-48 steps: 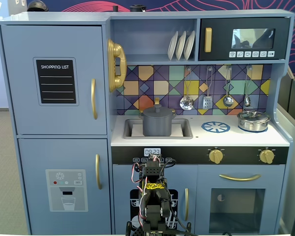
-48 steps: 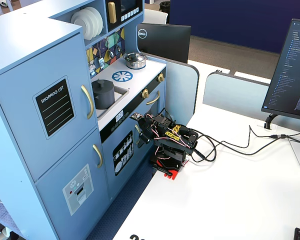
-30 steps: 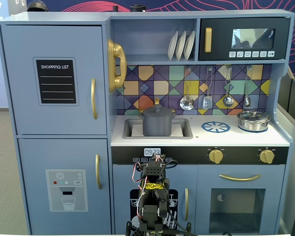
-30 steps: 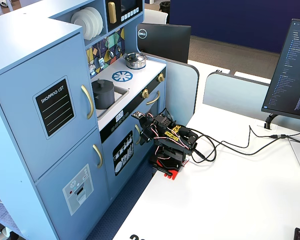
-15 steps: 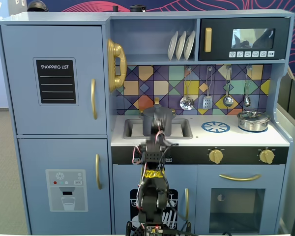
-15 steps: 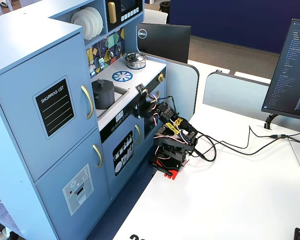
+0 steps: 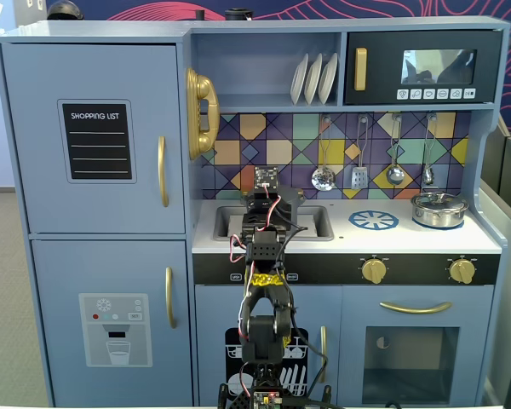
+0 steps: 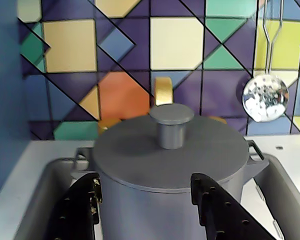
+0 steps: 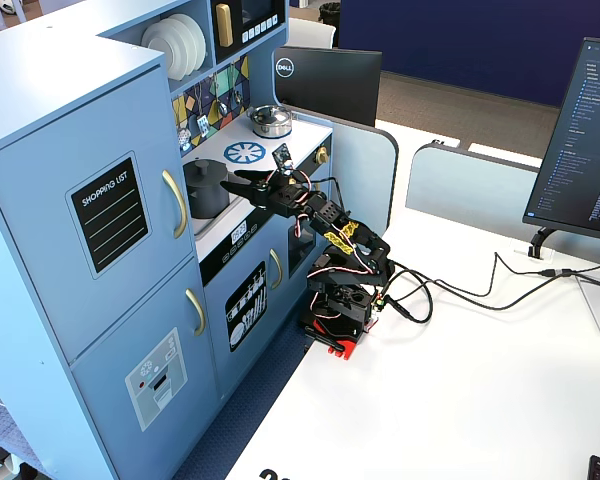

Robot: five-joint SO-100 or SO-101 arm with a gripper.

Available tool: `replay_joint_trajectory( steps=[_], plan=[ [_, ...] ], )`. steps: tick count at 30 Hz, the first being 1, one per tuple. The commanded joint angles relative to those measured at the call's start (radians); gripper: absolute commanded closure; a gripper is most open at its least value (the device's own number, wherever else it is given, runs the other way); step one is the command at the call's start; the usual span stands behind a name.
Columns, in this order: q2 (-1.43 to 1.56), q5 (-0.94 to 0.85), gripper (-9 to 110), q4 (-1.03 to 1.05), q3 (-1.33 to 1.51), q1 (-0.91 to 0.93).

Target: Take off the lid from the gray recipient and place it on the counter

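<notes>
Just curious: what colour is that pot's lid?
The lid is matte dark gray, clearest in the wrist view.

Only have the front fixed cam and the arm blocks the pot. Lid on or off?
Observer: On. In the wrist view the lid sits flat on the pot.
Operator: Gripper?
Observer: The gripper is open, with both fingers still in front of the pot.
Operator: Lined up on the knob?
Observer: Not quite. The knob sits right of the midpoint between the fingers, and above them.
</notes>
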Motion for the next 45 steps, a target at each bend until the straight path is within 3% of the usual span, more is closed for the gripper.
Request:
replay_joint_trajectory(
  steps=[1,35,41,45],
  plan=[
    [-0.077,-0.008,87,-0.051,-0.091,0.02],
    [-0.692,0.008,88,-0.256,-0.439,0.028],
    [-0.73,0.031,101,-0.265,-0.474,0.015],
    [-0.723,0.037,102,-0.276,-0.483,0.014]
  ],
)
